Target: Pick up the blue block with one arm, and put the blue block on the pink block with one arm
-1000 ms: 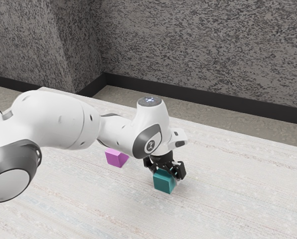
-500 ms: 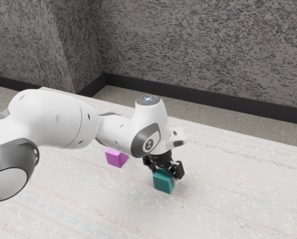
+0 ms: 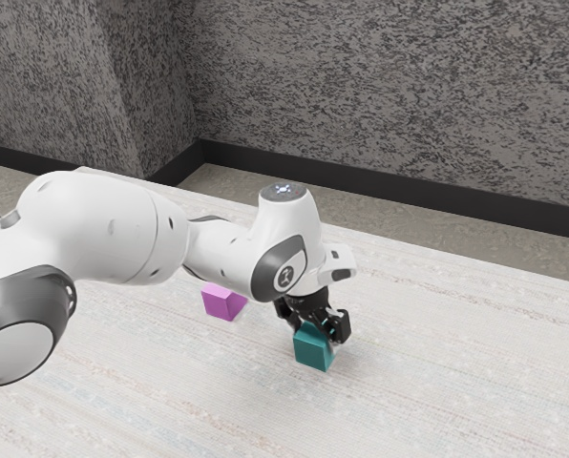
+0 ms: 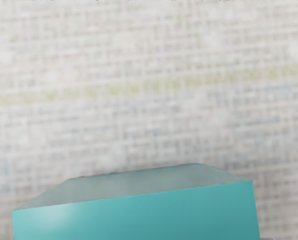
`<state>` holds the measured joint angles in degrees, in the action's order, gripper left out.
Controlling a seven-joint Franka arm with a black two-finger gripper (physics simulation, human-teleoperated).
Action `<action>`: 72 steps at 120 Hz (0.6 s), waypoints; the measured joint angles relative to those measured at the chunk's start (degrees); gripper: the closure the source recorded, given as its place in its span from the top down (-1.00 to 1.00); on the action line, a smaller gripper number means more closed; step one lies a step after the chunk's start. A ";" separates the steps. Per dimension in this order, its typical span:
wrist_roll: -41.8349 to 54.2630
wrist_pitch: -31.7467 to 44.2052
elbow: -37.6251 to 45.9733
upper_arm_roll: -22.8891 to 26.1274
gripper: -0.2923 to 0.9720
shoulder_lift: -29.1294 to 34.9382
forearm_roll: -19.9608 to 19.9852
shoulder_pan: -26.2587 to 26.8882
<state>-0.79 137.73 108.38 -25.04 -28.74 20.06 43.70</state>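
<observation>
The blue block (image 3: 313,350), teal in colour, rests on the table near the middle of the exterior view. My gripper (image 3: 316,331) hangs straight down over it, with its black fingers (image 3: 340,328) against the block's upper sides, shut on it. In the wrist view the blue block (image 4: 139,207) lies directly under my hand. The pink block (image 3: 223,303) sits on the table toward the exterior view's left of the blue one, about two block widths away and partly behind my forearm.
The pale woven table top (image 3: 456,372) spreads wide toward the exterior view's right and front. A rough grey wall (image 3: 389,86) with a dark baseboard stands behind the table's far edge.
My hand has shifted a little to the exterior view's left over the blue block and the fingers have drawn in against its sides. Both blocks stay where they were.
</observation>
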 joint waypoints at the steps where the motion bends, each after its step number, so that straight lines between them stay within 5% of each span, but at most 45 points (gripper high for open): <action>1: 0.01 0.01 0.00 0.00 0.25 0.02 0.01 0.01; 14: -0.19 0.11 0.05 -0.06 -0.02 0.12 -0.30 0.07; 47: -1.89 0.34 0.10 -1.07 -0.07 0.97 -1.55 0.47; 72: -2.95 -0.23 1.46 -10.30 -0.10 5.89 -2.86 5.80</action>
<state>-3.75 137.50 109.84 -35.34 -22.86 17.20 49.49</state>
